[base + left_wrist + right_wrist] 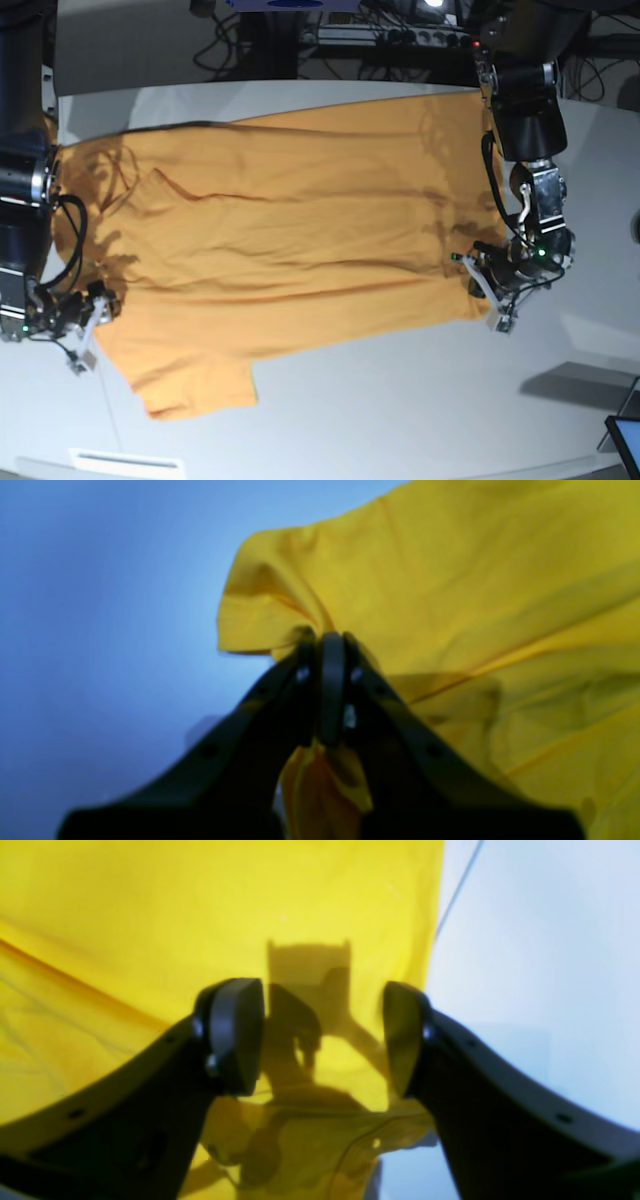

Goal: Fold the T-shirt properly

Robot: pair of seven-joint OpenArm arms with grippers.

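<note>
Left wrist view: your left gripper (330, 645) is pinched tight on a gathered bit of the T-shirt (450, 580) near its edge; cloth bunches below the jaws. Bare table (100, 605) lies to the left, so there's room that way.

Right wrist view: your right gripper (322, 1035) stands wide apart, nothing between the jaws, hovering over the shirt close to its side edge; bare table just to the right.

Base view: shirt lies spread across the table, mostly flat w/ some wrinkles, no fold made yet as far as you can see, so basically the whole job's left. One sleeve (195, 385) sticks out toward the near edge. Open table in front, plenty of space to fold.
</note>
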